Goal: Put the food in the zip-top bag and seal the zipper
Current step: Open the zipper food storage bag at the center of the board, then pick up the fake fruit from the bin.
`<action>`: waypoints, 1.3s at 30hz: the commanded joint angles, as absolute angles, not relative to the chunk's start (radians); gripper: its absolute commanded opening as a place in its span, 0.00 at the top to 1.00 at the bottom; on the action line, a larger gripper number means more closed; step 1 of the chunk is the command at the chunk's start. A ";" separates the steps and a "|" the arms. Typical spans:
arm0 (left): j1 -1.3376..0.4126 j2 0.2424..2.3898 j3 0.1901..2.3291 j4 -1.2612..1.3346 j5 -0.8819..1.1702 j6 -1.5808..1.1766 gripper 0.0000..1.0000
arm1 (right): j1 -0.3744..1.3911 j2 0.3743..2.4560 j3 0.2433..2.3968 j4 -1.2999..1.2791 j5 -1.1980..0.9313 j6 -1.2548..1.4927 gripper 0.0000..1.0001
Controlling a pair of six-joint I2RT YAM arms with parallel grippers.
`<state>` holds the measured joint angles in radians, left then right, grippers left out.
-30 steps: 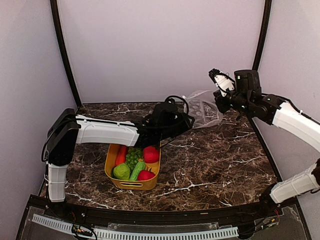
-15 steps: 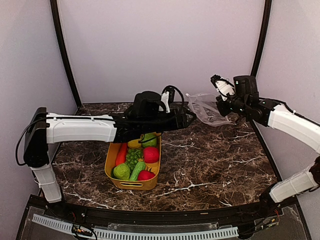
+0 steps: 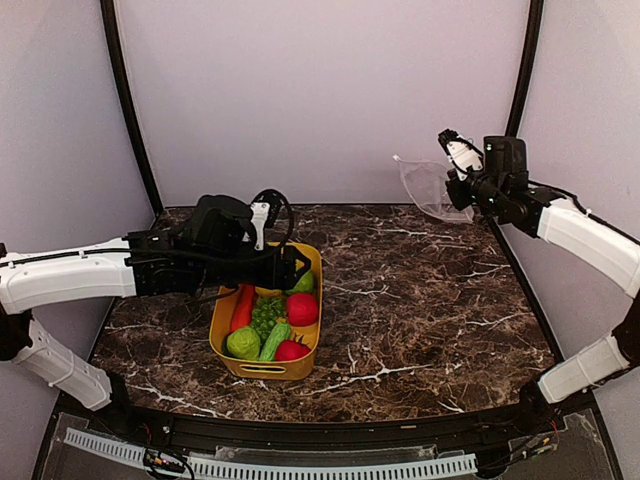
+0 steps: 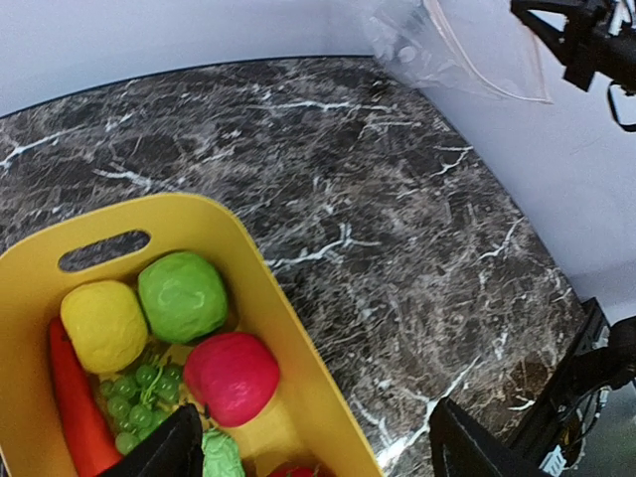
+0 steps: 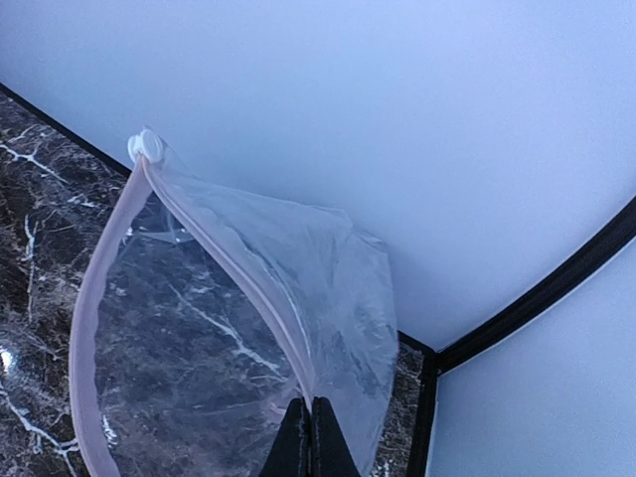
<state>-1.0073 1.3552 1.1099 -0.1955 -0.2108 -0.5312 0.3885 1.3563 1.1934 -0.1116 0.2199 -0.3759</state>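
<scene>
Pinching the floppy clear zip-top bag (image 5: 234, 318), right hand (image 5: 310, 435) clenched, left hand (image 4: 323, 452) released.

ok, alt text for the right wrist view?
Shut jaws at the bottom edge pinch the pinkish zipper of a clear zip-top bag, whose mouth gapes open and empty, with a white slider at upper left. Behind it are the dark marble table and a pale wall.

The tabletop (image 3: 430, 300) is dark brown marble with thin white veins. Directly on it stands a yellow tub (image 3: 262, 370) with a handle slot in its end wall, left of the middle, toward the near edge.
</scene>
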 commanded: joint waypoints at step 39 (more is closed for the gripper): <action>-0.824 1.834 1.453 -0.473 -0.209 -0.405 0.25 | 0.442 1.295 0.891 -0.161 -0.187 -0.346 1.00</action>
<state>-0.8223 1.7935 1.3846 -0.4820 -0.2691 -0.4412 0.4397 1.3121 0.9009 -0.1928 -0.1829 -0.3397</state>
